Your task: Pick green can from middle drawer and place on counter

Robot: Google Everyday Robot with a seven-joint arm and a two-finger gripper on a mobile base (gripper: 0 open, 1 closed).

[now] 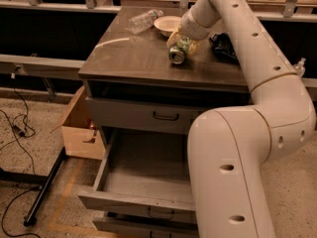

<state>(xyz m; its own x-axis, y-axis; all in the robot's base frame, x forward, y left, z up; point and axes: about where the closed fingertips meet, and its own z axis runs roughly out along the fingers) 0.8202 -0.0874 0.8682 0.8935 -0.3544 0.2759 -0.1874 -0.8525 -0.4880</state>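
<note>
**Desk:** What is shown nearest the lens?

**Field:** The middle drawer (pixel 148 170) is pictured pulled out, its grey tray bare, below a shut top drawer (pixel 143 114). The right foreground is filled by the robot's cream arm (pixel 237 177). A cardboard box (pixel 81 133) is seen on the floor at left.

**Desk:** And where is the green can to be found?

**Field:** The green can (pixel 177 55) is seen over the table (pixel 126 58), right of centre, tipped so that a silver end is turned toward the lens. Its upper part is in the pincer (pixel 181 43), whose fingers are being opened. Whether the can's lower rim is touching the table cannot be told.

**Desk:** How is this step best carried out?

**Field:** Placing is judged to be the step in hand, with little of the task left. The can should be left with its weight borne by the table. A dented can released on a tilt may be expected to roll on so glossy a surface. The fingers should be parted fully and the pincer then drawn straight up. Sideways sweeps are best avoided, as a white bowl (pixel 166 24) lies just beyond, a clear bottle (pixel 142 19) farther left and a dark snack bag (pixel 225 47) to the right.
</note>
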